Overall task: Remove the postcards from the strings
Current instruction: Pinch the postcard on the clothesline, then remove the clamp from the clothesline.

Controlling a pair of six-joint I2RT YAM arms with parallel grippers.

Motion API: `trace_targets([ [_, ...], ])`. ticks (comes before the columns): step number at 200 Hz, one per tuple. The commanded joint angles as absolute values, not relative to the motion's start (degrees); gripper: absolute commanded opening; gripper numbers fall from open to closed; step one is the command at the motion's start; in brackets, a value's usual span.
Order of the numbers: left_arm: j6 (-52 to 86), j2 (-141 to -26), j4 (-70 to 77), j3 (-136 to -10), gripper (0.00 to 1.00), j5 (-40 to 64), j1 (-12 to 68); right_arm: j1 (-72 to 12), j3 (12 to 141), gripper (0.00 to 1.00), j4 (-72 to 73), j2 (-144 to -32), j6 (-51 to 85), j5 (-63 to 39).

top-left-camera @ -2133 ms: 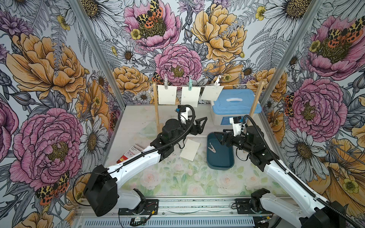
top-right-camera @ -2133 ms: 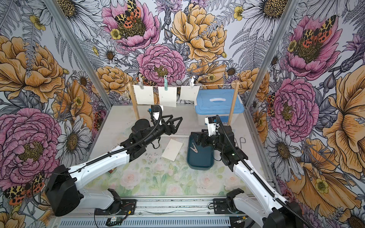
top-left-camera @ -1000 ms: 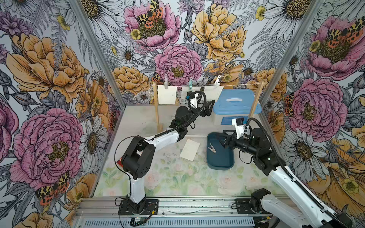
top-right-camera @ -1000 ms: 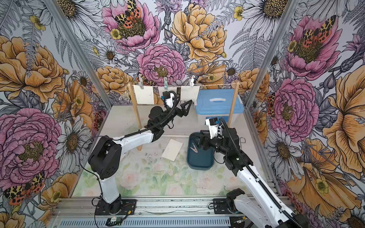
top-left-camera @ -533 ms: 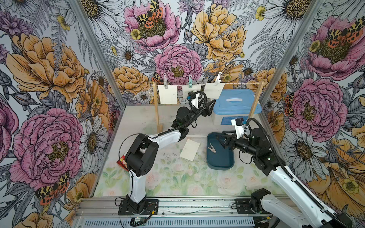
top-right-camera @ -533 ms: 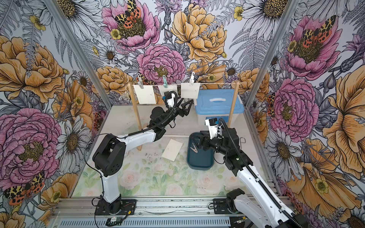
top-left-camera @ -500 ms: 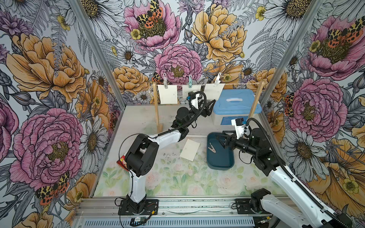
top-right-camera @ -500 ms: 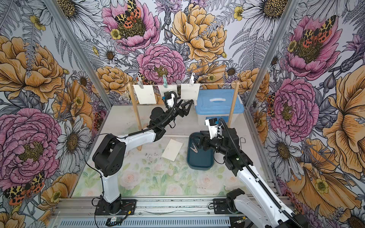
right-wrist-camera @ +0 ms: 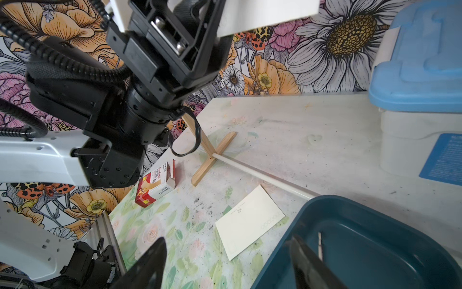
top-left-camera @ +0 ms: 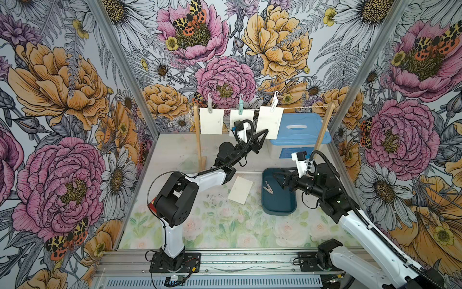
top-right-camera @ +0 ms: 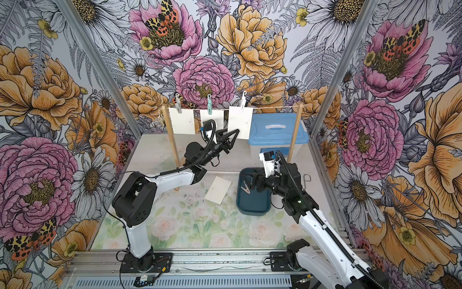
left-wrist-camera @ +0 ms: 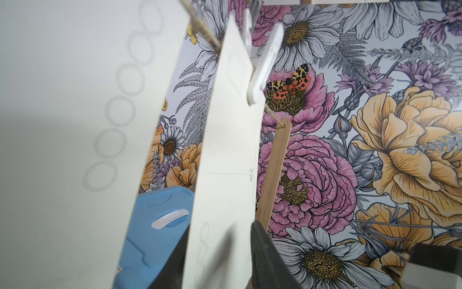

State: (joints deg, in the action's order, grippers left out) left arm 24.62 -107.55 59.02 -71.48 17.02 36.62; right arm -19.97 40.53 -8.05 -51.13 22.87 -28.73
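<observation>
Three cream postcards hang from pegs on the string point(top-left-camera: 300, 108) between two wooden posts: left point(top-left-camera: 211, 120), middle point(top-left-camera: 241, 117) and right point(top-left-camera: 271, 122). Another postcard point(top-left-camera: 240, 189) lies flat on the table. My left gripper point(top-left-camera: 264, 132) is raised to the right postcard's lower edge. In the left wrist view that card point(left-wrist-camera: 225, 150) runs slantwise between the dark fingers point(left-wrist-camera: 267, 252), which stand apart on either side of it. My right gripper point(right-wrist-camera: 228, 265) hovers open and empty over the near edge of the teal tray point(top-left-camera: 277, 207).
A loose peg point(top-left-camera: 268, 186) lies in the tray. A blue-lidded box point(top-left-camera: 300, 130) stands behind the right post point(top-left-camera: 322, 130). A small red-and-white box point(right-wrist-camera: 155, 185) lies by the left arm's base. The stand's crossed foot point(right-wrist-camera: 212, 157) rests on the table.
My left arm has moved across, already raised, to the right hanging postcard, and its jaws have narrowed around the card's lower edge. That card has swung slightly. The right arm has barely moved.
</observation>
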Motion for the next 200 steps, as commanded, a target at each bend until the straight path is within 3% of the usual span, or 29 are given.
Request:
trace_targets([
  [1,25.58,-104.93,61.16,-70.04,0.31,19.82,37.09,-20.46,40.74,0.76,-7.55,-50.58,22.32,-27.77],
  [44,27.19,-102.48,61.81,-67.51,0.28,20.77,36.98,-20.35,43.92,0.75,-8.30,-50.49,22.01,-27.97],
  [142,31.32,-103.53,59.52,-68.08,0.00,23.32,35.98,-16.68,61.31,0.72,-11.95,-57.89,21.12,-31.33],
  [200,33.94,-103.79,55.84,-71.20,0.00,24.86,34.50,-10.61,75.27,0.68,-12.08,-66.74,21.53,-39.23],
])
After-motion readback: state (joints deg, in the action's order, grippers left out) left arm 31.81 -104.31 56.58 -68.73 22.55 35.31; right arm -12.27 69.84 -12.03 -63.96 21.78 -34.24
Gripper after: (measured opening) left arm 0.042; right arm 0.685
